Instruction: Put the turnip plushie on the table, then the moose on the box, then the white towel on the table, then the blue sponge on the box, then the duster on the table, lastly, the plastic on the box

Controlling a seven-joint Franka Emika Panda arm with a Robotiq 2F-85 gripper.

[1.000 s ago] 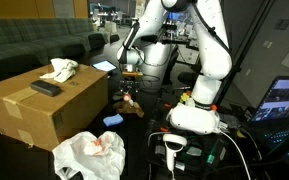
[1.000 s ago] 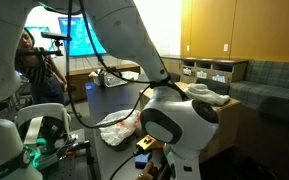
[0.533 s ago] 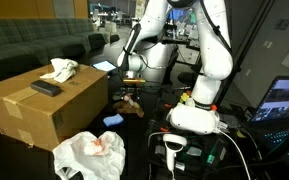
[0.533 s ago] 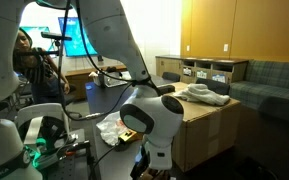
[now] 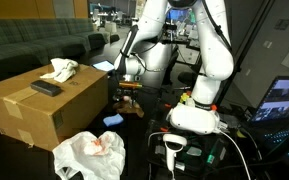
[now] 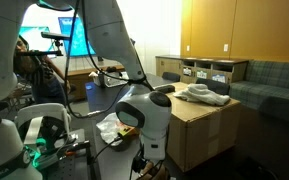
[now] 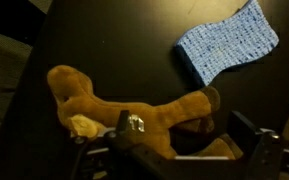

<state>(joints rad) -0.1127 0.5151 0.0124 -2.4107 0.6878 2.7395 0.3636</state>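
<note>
- The box (image 5: 44, 108) stands close beside the spot where the arm works; its wall rises just to one side of the claw (image 5: 130, 93).
- On top of the box lie the white towel (image 5: 60, 69), bunched up, and the duster (image 5: 46, 88), flat and near it but not touching.
- The plastic (image 5: 89, 155) sits crumpled at the front, below the box's corner and well apart from the claw.
- The blue sponge (image 5: 112, 121) lies low between the plastic and the moose (image 5: 130, 102). In the wrist view the sponge (image 7: 229, 40) rests on the table (image 7: 114, 40) beyond the moose, near it with a dark strip of tabletop between them.
- The robot's white base (image 5: 194, 118) stands on the far side from the box, with cables and a VR controller (image 5: 174, 150) in front of it.
- In an exterior view the arm's bulky wrist (image 6: 144, 115) partly blocks the sight of claw and moose; only the towel (image 6: 204, 95) on the box (image 6: 209, 135) shows clearly there.
- The claw (image 7: 172, 145) has its jaws spread wide and grips nothing.
- The moose (image 7: 134, 108) lies on its side on the table right under the claw, its body stretched across the gap between the fingers (image 7: 256, 138) and its head off toward the left of the wrist view. Whether the pads touch it cannot be told.
</note>
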